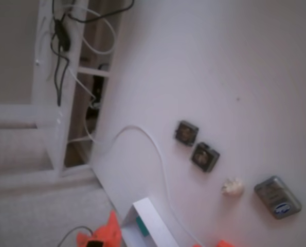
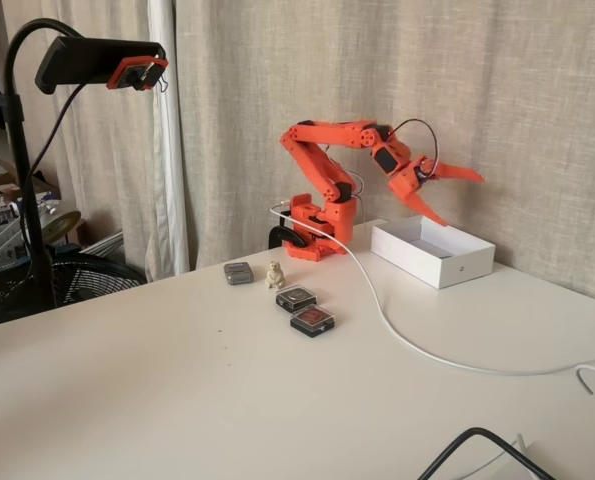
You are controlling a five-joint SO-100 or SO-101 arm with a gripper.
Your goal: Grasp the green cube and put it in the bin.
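Observation:
The green cube (image 1: 141, 226) lies inside the white bin (image 1: 154, 222), close to one wall, at the bottom edge of a fixed view. In the other fixed view the bin (image 2: 434, 256) stands on the table to the right of the orange arm's base, and its walls hide the cube. My gripper (image 2: 462, 200) hangs in the air just above the bin's far side. It is open, its two fingers are spread wide, and nothing is between them. An orange part of the arm (image 1: 105, 234) shows beside the bin.
Two dark square pieces (image 2: 303, 309) lie mid-table, with a small beige figurine (image 2: 274, 275) and a grey device (image 2: 238, 272) behind them. A white cable (image 2: 397, 335) runs across the table from the arm's base. A camera on a black gooseneck (image 2: 102, 62) stands at the left.

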